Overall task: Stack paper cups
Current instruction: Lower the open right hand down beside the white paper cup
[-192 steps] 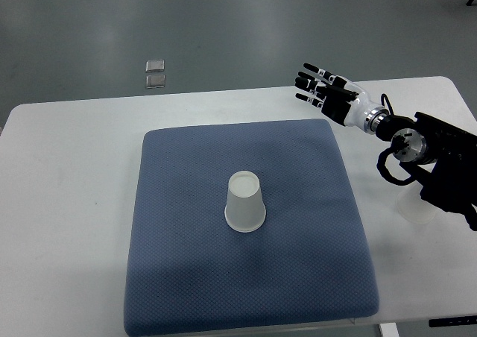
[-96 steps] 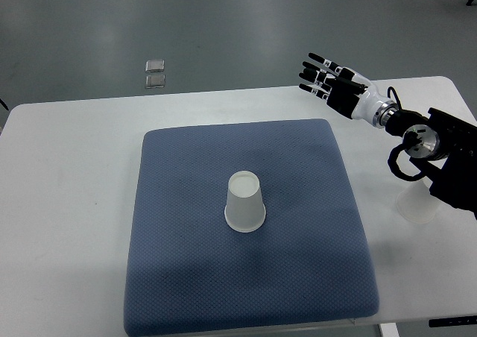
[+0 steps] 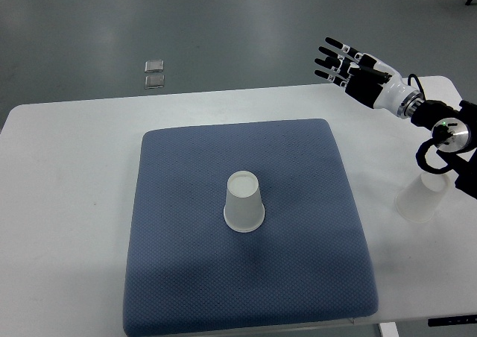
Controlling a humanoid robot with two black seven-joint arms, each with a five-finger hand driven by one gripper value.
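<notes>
a white table (image 3: 67, 165) filled the view from above, with a blue mat (image 3: 186, 277) covering its middle. one paper cup (image 3: 244, 202) stood upside down near the centre of the mat, rim down and flat bottom up. a second cup (image 3: 419, 200) stood on the bare table at about three o'clock from the first, well apart from it and off the mat's right edge, partly under the robot's arm.

the right hand (image 3: 356, 68) hung in the air at about one o'clock from the centre cup, past the far right corner of the mat. its fingers (image 3: 333, 51) were spread apart and straight, holding nothing. the left hand was out of view.

over the last second the right hand had drifted up and to the right, from just above the mat's far corner to out past the table's far edge. the arm had pulled back with it, uncovering more of the second cup. neither cup had moved.

judging by this, no stacking had begun: the cups remained separate, and the hand was moving away from the centre cup, perhaps to reposition for the second cup beside the mat.

two small square objects (image 3: 154, 74) lay on the floor at eleven o'clock.
</notes>
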